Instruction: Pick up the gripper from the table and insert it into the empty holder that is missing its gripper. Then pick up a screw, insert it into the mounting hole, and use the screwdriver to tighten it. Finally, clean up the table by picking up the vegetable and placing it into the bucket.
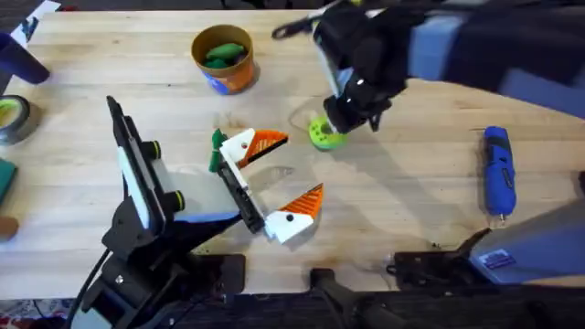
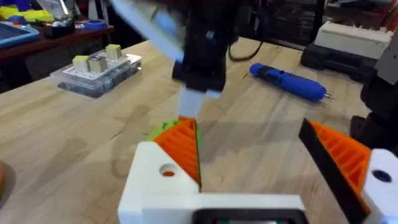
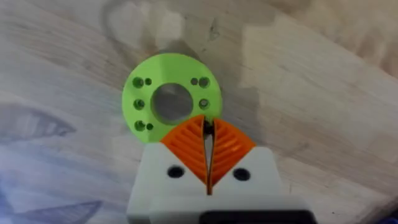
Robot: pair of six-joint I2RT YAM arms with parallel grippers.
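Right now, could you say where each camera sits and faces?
Overhead: above the table's near edge, looking down and forward at left arm, right arm, bucket, screwdriver, disc.
Left wrist: on the left arm, looking across the table past its open left tool to the right tool.
Right wrist: on the right arm, looking straight down past its shut tool.
Shared: overhead and right wrist show the disc.

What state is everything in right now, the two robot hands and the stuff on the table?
Left hand: open, fingers spread wide, holding nothing.
Right hand: shut, tips at the green disc's edge.
Green disc: lying flat on the table.
Screwdriver: lying on its side, untouched.
Bucket: upright, green vegetable inside.
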